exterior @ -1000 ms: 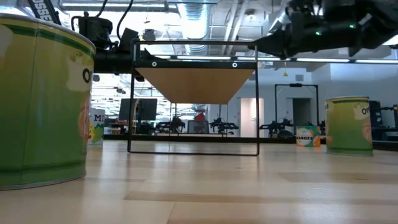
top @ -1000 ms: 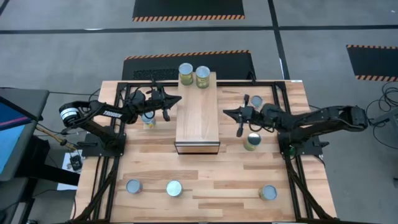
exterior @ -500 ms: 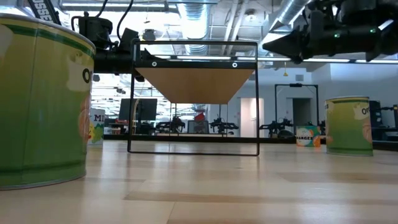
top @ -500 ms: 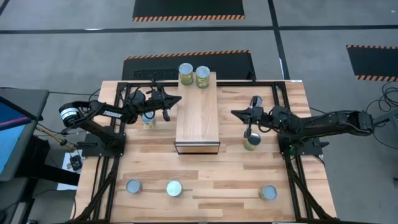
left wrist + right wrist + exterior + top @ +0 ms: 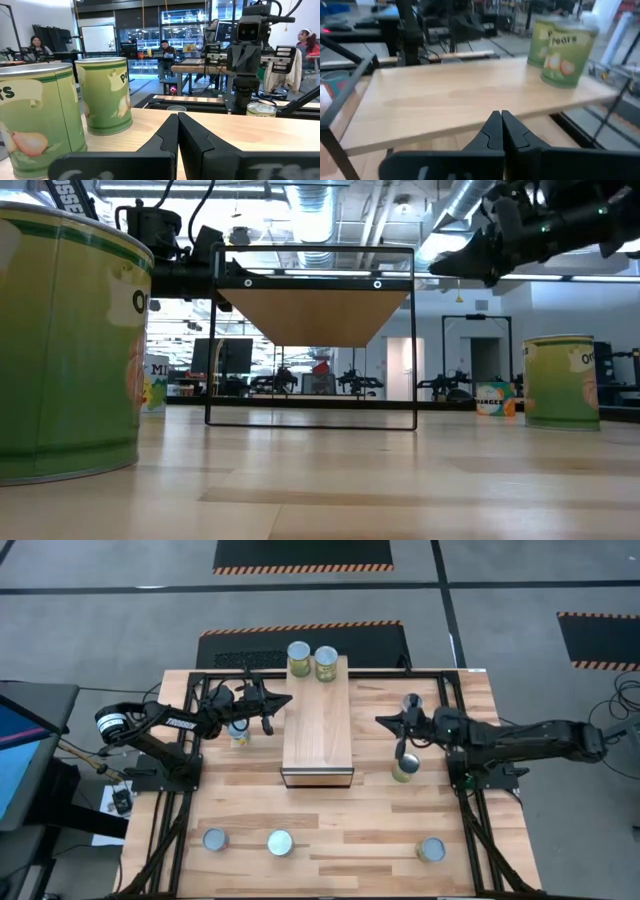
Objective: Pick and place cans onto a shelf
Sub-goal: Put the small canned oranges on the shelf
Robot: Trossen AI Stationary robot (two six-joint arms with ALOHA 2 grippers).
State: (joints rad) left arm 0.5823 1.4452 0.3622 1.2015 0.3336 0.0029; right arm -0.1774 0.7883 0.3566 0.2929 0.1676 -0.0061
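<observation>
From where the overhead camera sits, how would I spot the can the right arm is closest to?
Find the long light-wood shelf in the table's middle, then look to its right, where the right gripper reaches in. Just below that arm stands one can, near the shelf's front end. Unlike the three cans along the table's near edge, it sits beside the shelf.

Floor: we see grey concrete point(image 5: 100, 630) around the table, with black mats point(image 5: 303, 553) edged in orange-black hazard stripes at 12 o'clock.
Ceiling: we see exposed ducts point(image 5: 330, 198) overhead.
Far room: we see seated people point(image 5: 165, 51) at desks.
</observation>
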